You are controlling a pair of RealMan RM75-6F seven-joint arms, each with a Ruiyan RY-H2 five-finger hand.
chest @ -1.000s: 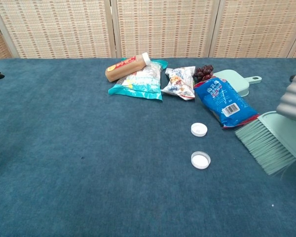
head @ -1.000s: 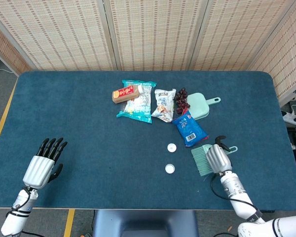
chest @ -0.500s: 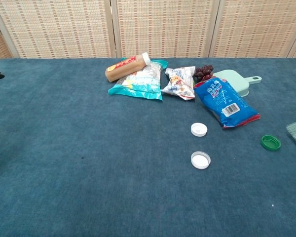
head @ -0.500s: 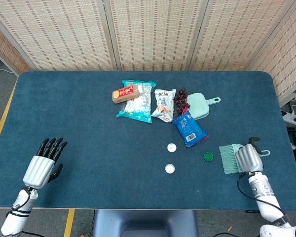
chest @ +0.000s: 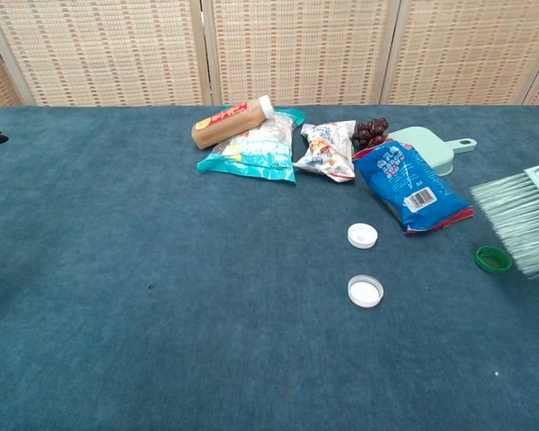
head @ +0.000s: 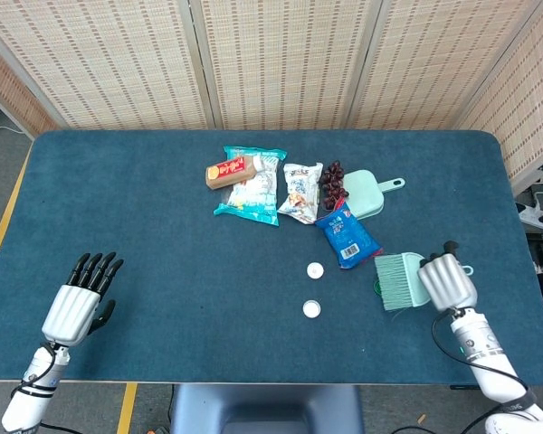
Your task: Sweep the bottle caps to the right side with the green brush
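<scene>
My right hand (head: pixel 446 281) grips the green brush (head: pixel 400 280) at the table's right side, bristles pointing left. In the chest view the brush (chest: pixel 524 221) hovers just above and to the right of a green bottle cap (chest: pixel 493 259). In the head view that cap is all but hidden under the bristles. Two white bottle caps (head: pixel 315 269) (head: pixel 311 308) lie near the table's middle, also seen in the chest view as white caps (chest: pixel 362 235) (chest: pixel 366 291). My left hand (head: pixel 80 299) rests at the front left, fingers apart, holding nothing.
At the back lie a teal snack bag (head: pixel 250 188), an orange bottle (head: pixel 232 171), a white packet (head: pixel 300 192), dark grapes (head: pixel 332 183), a green dustpan (head: pixel 366 193) and a blue packet (head: pixel 347 235). The table's right edge is close to my right hand.
The right hand first swept the brush rightward, leaving the green cap to the right of the white ones, then brought the brush back left over that cap. The left hand stayed still.
</scene>
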